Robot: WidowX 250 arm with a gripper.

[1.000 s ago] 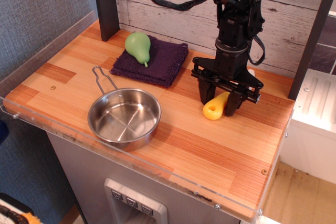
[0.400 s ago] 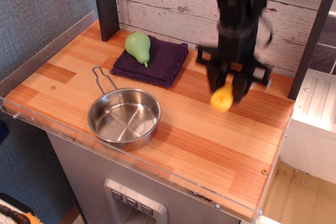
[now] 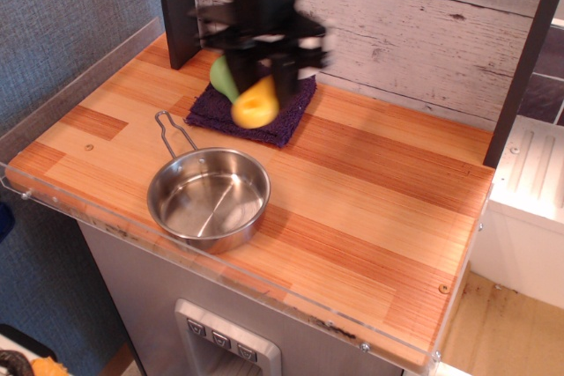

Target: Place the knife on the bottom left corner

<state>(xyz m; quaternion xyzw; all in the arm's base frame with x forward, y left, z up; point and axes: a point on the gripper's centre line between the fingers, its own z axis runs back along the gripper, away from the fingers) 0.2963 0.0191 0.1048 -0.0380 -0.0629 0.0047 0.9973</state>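
Gripper (image 3: 262, 85) clamped on knife (image 3: 254, 105) — blurred, yellow handle hanging above purple cloth (image 3: 291, 112).

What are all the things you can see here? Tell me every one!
knife: one, yellow handle showing, held up in the air above the cloth's front edge
pear: one, green, on the cloth, partly hidden behind the gripper
cloth: one, dark purple, back of the countertop
pan: one, shiny steel with a wire handle, front left, nothing in it
countertop: one, striped light and reddish wood, clear strip along its edge
bottom left corner: bare wood with a small screw
gripper: one, black, blurred, shut on the knife
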